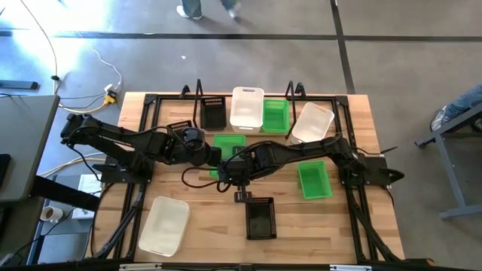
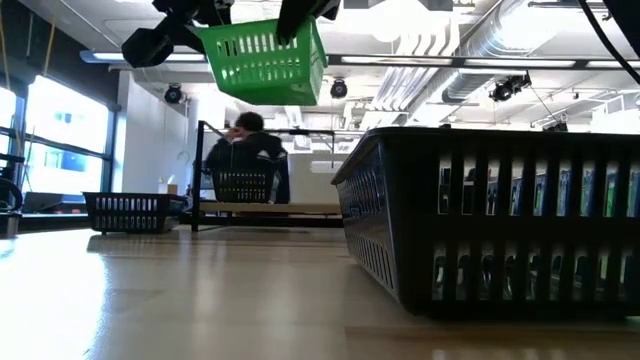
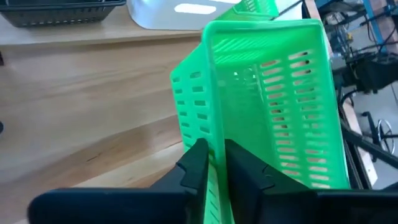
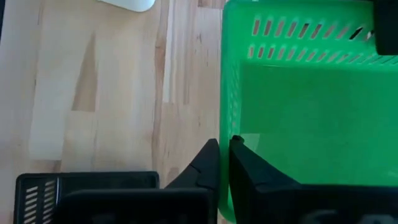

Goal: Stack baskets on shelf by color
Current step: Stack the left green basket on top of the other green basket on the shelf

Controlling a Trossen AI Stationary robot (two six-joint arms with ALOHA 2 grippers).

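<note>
A black basket [image 2: 490,220] is sitting nearest; above the tabletop [image 1: 203,226], both the left tool [image 3: 214,163] and right tool [image 4: 224,163] are clamping a green basket's [image 1: 228,144] wall, at its nine and six o'clock.

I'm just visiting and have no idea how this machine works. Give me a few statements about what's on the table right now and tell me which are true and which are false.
1. Both grippers grip one green basket in the air. True: the left gripper and right gripper each pinch its wall.
2. The shelf is bare. False: a black basket, a white basket and a green one sit in it.
3. A white basket lies near the table's front left corner. True.
4. Every black basket is on the shelf. False: another black basket sits on the table.
</note>
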